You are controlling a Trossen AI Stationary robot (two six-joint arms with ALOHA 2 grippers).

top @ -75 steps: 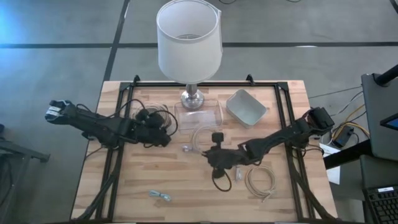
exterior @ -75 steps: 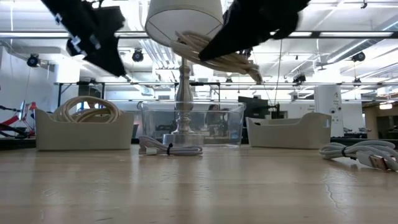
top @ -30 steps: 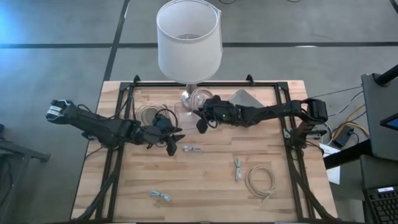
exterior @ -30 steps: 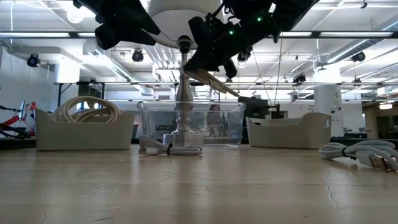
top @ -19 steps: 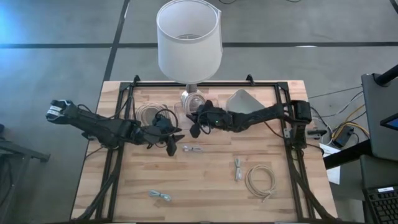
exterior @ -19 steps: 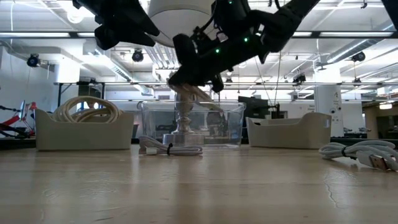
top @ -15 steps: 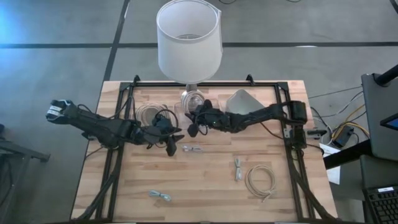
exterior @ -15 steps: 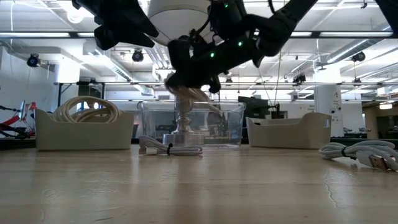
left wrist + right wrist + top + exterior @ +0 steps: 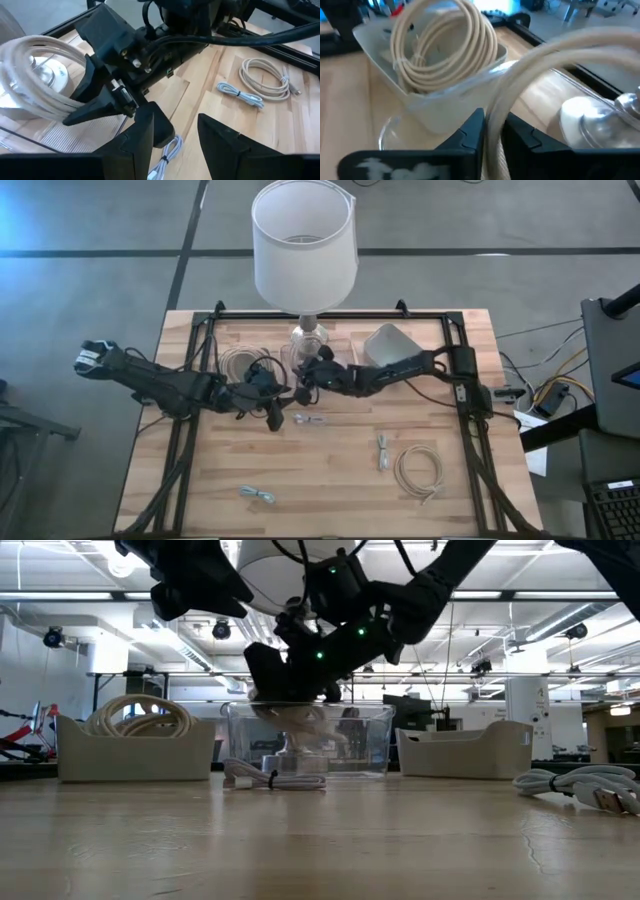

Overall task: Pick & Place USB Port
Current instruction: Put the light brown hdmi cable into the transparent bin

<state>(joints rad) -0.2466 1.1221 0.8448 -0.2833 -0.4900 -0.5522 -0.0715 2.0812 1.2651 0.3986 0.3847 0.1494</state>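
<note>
My right gripper (image 9: 303, 377) reaches in from the table's right and is shut on a beige coiled cable (image 9: 555, 50). It hangs over the clear plastic container (image 9: 308, 740) in front of the lamp base (image 9: 308, 335). In the low view the coil (image 9: 305, 725) dips behind the container's front wall. My left gripper (image 9: 278, 412) hovers open just left of the container, above a small white cable (image 9: 167, 155) lying on the table. A second beige coil (image 9: 445, 50) lies in the white bin (image 9: 240, 360) at the left. My right gripper pinches several strands of the beige coil (image 9: 496, 125) between its two fingers. The fingers come from the table's right, slanting down. The loop hangs below and ahead of the fingers, its lower part (image 9: 310, 730) inside the clear container.
The tall lamp with the white shade (image 9: 305, 240) stands right behind the container. An empty white bin (image 9: 395, 345) sits on the right, partly under my right arm. Loose cables lie nearer: one white (image 9: 382, 450), one beige coil (image 9: 420, 470), one small (image 9: 258, 495).
My right gripper has moved toward the table's far side and down, carrying the beige coil to the clear container. The coil's lower end has sunk into the container. My left arm has shifted and risen a little.
</note>
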